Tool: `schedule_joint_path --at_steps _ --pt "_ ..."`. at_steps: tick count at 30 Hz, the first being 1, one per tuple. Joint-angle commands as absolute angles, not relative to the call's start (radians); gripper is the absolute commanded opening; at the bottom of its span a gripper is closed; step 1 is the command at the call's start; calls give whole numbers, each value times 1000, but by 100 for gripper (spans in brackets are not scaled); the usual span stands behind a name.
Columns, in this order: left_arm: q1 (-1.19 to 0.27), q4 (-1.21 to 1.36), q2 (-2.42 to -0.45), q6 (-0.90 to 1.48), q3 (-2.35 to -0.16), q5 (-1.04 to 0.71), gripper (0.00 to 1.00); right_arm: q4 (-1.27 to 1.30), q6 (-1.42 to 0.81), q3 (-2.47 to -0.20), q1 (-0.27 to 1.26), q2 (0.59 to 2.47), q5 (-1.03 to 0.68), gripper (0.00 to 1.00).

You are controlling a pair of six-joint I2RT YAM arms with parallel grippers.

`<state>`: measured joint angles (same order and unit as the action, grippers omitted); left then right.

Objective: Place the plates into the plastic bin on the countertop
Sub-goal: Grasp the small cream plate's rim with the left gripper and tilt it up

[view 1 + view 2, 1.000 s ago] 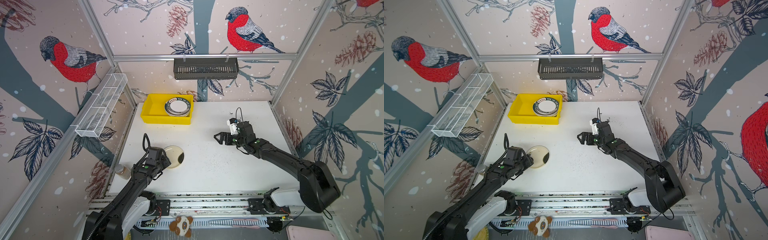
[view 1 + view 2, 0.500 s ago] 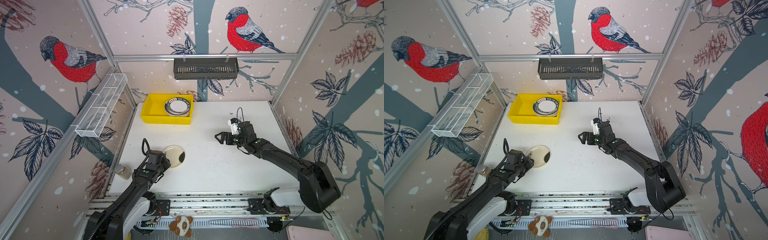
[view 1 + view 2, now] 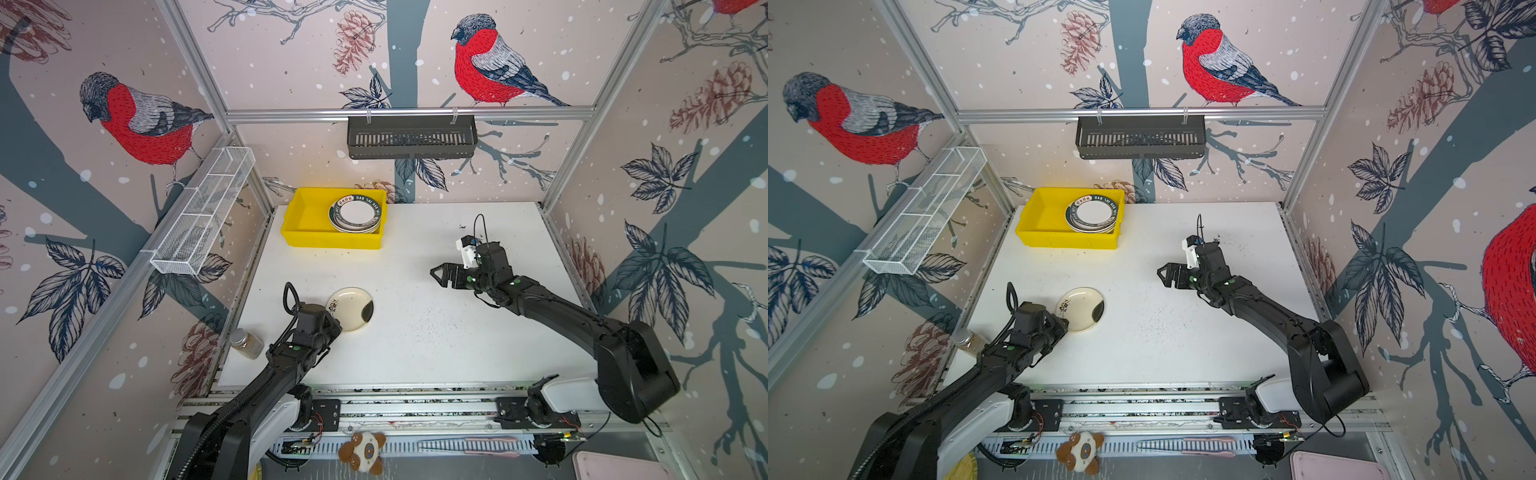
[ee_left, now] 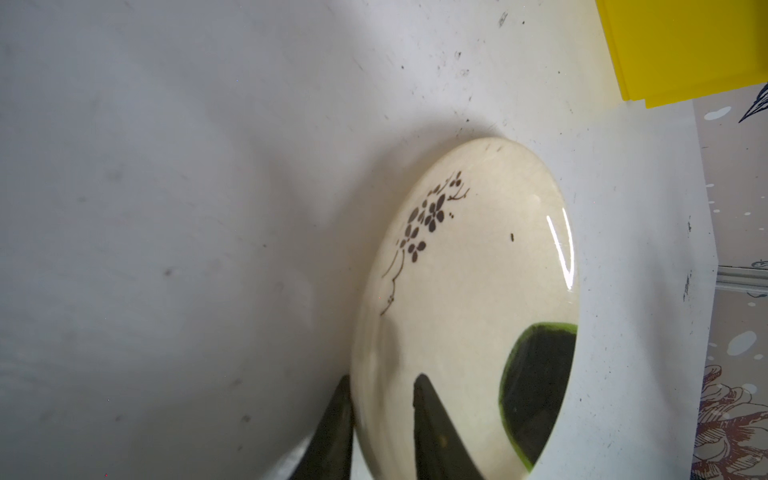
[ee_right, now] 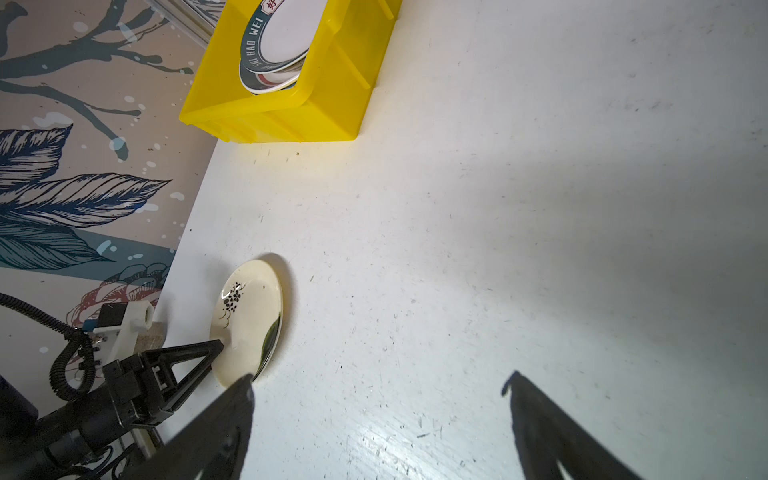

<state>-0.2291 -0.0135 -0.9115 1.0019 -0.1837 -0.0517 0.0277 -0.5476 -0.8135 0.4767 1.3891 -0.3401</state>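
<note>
White speckled bench [image 3: 436, 353]: cream plate [image 3: 350, 309] lies near-left, left claw [image 4: 382, 377] closing on rim. Yellow bin [image 3: 328, 241], plates [image 3: 356, 214] stacked inside at right, sits straight beyond, far-left. Right claw [image 5: 381, 378] gapes empty, well apart; left arm nearer.

1. both top views: bright, even, diffuse light; wide-angle stretch toward the corners.
2. cream plate [image 3: 350, 309] throws a soft, short shadow on the countertop [image 3: 436, 345].
3. left wrist view: white glare streak along the plate's rim; left gripper [image 4: 382, 377] dark, out of focus.
4. right wrist view: right gripper [image 5: 381, 375] blurred near the lens; sheen on the countertop; yellow cast beside the plastic bin [image 5: 291, 112].
</note>
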Motion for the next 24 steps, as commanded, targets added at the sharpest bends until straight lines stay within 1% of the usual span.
schedule_joint_path --at_steps 1,3,5,7,11,12,15,16,18,24 --pt "-227 -2 -914 1019 -174 -21 27 35 -555 -820 475 1393 -348 95" --pt "-227 4 -916 1023 -165 -14 25 33 -555 -819 472 1394 -348 92" --pt "-227 20 -916 1030 -153 -18 23 31 -560 -818 470 1395 -347 91" --pt "-227 26 -919 1031 -150 -16 19 34 -564 -817 466 1398 -347 91" --pt "-227 22 -925 1027 -158 -12 19 39 -566 -816 464 1403 -349 91" --pt "-227 19 -926 1023 -160 -9 16 46 -570 -814 464 1405 -348 91" --pt "-227 15 -931 1019 -161 1 13 42 -571 -823 464 1417 -353 91" --pt "-226 15 -932 1019 -160 4 9 38 -571 -829 464 1420 -354 91" --pt "-225 16 -933 1016 -159 2 3 35 -571 -831 463 1420 -353 91" --pt "-222 2 -949 990 -189 4 0 46 -574 -831 464 1418 -357 91"
